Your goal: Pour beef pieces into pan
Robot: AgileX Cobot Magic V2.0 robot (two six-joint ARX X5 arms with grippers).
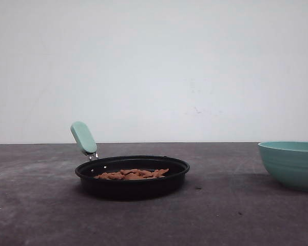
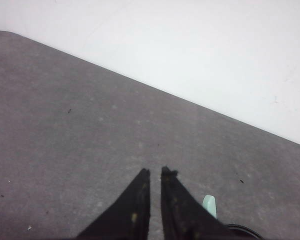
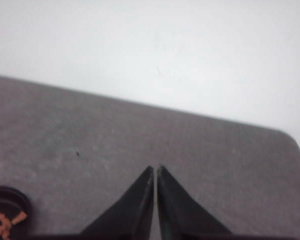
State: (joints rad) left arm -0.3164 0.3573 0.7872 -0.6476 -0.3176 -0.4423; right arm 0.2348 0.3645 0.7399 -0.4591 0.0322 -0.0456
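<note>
Black steel and orange-brown meat take the middle of the front view: the pan [image 1: 132,177] sits flat on the grey table [image 1: 36,215], a little left of centre and low in the frame, its mint-green handle [image 1: 83,137] cocked up toward the upper left, and the beef pieces [image 1: 132,174] lie in a low heap inside the rim, none visible on the tabletop around it. Off at the right edge stands the teal bowl [image 1: 291,164], upright and well apart from the pan, and from this low angle its inside cannot be seen. By the look of it the pour is done, so the step in hand is a tidy finish: keep both arms away from that raised handle and let the pan sit. Over to the left wrist view, and the left gripper [image 2: 155,172] hangs above bare table in the lower middle of the frame, fingers drawn almost together with a thin slit between them and nothing held; the green handle tip [image 2: 209,206] peeks in at the lower right beside a sliver of black rim, so any move on that side should lift clear rather than sweep toward it. Now the right wrist view: the right gripper [image 3: 155,169] is likewise pinched nearly closed and empty over open table, with the pan and a few beef chunks in the lower left corner, well apart from the fingers.
</note>
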